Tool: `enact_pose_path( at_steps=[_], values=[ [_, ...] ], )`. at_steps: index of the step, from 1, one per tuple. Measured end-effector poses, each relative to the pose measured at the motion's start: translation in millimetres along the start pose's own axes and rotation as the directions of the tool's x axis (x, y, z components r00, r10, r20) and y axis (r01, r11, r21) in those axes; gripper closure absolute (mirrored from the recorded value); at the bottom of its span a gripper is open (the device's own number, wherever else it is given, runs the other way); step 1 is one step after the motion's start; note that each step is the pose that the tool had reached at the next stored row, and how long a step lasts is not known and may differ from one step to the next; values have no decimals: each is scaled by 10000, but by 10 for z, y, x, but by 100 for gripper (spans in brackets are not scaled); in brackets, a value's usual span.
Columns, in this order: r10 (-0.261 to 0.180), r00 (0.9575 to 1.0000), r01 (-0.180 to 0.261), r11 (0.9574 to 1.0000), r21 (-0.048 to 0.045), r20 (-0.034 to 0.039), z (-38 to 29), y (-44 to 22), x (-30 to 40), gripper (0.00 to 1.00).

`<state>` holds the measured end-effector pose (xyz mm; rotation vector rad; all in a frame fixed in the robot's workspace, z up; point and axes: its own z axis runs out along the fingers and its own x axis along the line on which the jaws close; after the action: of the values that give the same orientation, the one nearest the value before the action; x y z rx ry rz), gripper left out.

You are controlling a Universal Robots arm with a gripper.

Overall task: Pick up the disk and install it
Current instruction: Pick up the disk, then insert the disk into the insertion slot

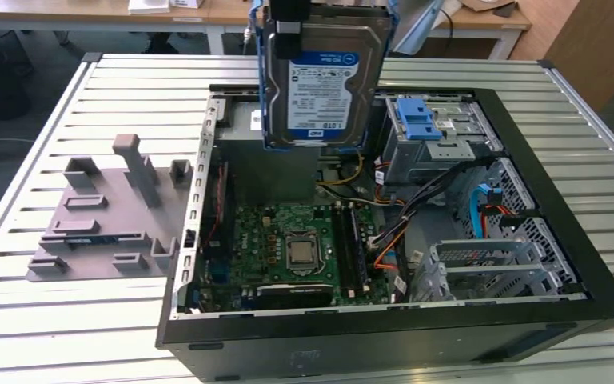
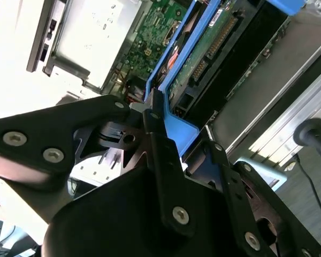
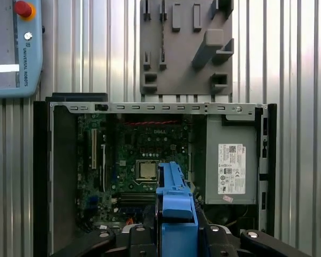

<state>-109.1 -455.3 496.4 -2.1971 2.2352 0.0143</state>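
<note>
Disk (image 1: 318, 80) with blue rails hangs upright in the air over the open computer case (image 1: 392, 348), and the gripper (image 2: 163, 131) squeezes tight on its blue frame.

Blue-railed disk (image 3: 176, 199) in gripper (image 3: 175, 234) over open computer case (image 3: 150, 107)

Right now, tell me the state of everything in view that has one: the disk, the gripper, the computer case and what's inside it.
disk: gripped at its blue rails, held on edge above the open case, not installed.
gripper: shut on the disk.
computer case: lying on its side, side panel off.
processor socket: uncovered, no cooler.
drive cage: mounted in the case; its contents cannot be told.
</note>
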Motion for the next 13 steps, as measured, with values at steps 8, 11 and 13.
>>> enact_pose_path(
  at_steps=[8,11,13],
  values=[
    [1,10000,-1,10000,-1,1,0,-232,2,64],
    [1,10000,-1,10000,-1,1,0,-236,1,64],
    [1,10000,-1,10000,0,1,0,-241,1,64]
  ],
)
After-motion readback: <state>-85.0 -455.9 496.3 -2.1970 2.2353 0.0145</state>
